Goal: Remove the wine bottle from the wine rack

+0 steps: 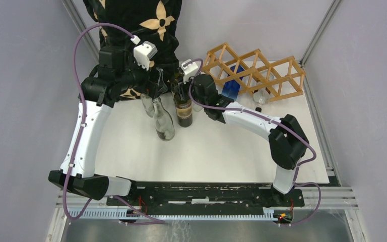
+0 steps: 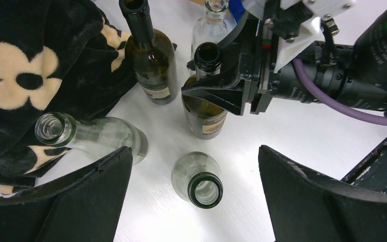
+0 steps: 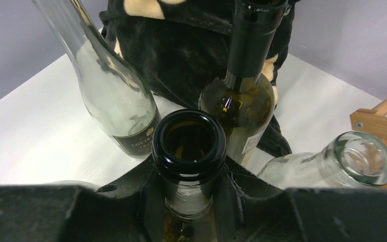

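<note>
1. Dark glass sits in my right pincer. Its jaws are clamped on the neck of the wine bottle, just under the lip, so the bulge of the lip would stop the bottle sliding down through the grip.
2. From above, the wine bottle is upright and its base looks to rest on the worktop. It is well apart from the wine rack, which sits at the far right corner. I judge the bottle to be off the rack, so what is left is letting go without tipping it.
3. My left pincer hangs spread wide and holds nothing, poised over a clear bottle. I read that as staying out of the right arm's way, not as a grasp.
4. Crowding is the risk when I release. A second dark bottle stands just beside the held one, and another clear bottle is near my left pincer's finger. A sideways pull-out could clip either, so I would open the jaws and back out along the arm's own line.
5. Black flowered cloth hangs at the far edge behind the bottles. A blue thing sits in one cell of the wine rack, and I cannot tell what it is.
</note>
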`<state>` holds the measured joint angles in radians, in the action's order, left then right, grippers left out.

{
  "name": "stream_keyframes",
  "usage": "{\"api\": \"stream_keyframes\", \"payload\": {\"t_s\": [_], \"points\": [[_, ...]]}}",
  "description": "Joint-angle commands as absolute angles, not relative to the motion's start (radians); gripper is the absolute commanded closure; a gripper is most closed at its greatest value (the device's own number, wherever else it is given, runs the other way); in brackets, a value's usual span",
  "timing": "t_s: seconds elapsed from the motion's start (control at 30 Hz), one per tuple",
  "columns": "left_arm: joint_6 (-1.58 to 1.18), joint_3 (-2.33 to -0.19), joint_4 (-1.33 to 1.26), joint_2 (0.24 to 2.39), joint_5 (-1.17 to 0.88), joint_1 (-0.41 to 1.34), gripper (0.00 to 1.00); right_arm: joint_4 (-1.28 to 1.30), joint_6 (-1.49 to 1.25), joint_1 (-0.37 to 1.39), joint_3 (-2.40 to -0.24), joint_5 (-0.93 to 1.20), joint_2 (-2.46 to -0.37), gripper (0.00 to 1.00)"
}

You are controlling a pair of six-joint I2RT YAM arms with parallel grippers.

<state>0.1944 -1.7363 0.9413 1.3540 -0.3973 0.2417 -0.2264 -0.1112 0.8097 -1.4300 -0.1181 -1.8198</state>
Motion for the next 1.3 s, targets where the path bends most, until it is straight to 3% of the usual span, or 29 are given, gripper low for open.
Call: {"api": "stream_keyframes", "payload": {"t_s": [0.0, 0.17, 0.23, 0.27, 0.3, 0.67, 1.03, 1.27], "points": [[0.193, -1.774, 0.92, 1.315, -0.407, 0.238, 0.0, -0.371, -0.151, 0.814, -1.495, -0.142, -1.818, 1.0], [0.204, -1.767, 0.911, 1.301, -0.423, 0.238, 0.0, -0.383, -0.156, 0.814, -1.456, -0.143, -1.806, 0.96], [0.199, -1.744, 0.89, 1.287, -0.431, 0.238, 0.0, -0.392, -0.156, 0.814, -1.443, -0.132, -1.794, 0.79], [0.194, -1.732, 0.88, 1.281, -0.434, 0.237, 0.0, -0.389, -0.155, 0.815, -1.442, -0.126, -1.788, 0.62], [0.193, -1.726, 0.873, 1.275, -0.438, 0.238, 0.0, -0.382, -0.155, 0.814, -1.443, -0.123, -1.783, 0.53], [0.19, -1.67, 0.804, 1.222, -0.476, 0.238, 0.0, -0.347, -0.167, 0.814, -1.432, -0.109, -1.67, 0.1], [0.2, -1.695, 0.829, 1.231, -0.452, 0.238, 0.0, -0.056, -0.261, 0.791, -1.47, -0.25, -1.478, 0.02], [0.211, -1.691, 0.837, 1.229, -0.454, 0.238, 0.0, 0.187, -0.474, 0.664, -1.264, -0.344, -1.299, 0.02]]}}
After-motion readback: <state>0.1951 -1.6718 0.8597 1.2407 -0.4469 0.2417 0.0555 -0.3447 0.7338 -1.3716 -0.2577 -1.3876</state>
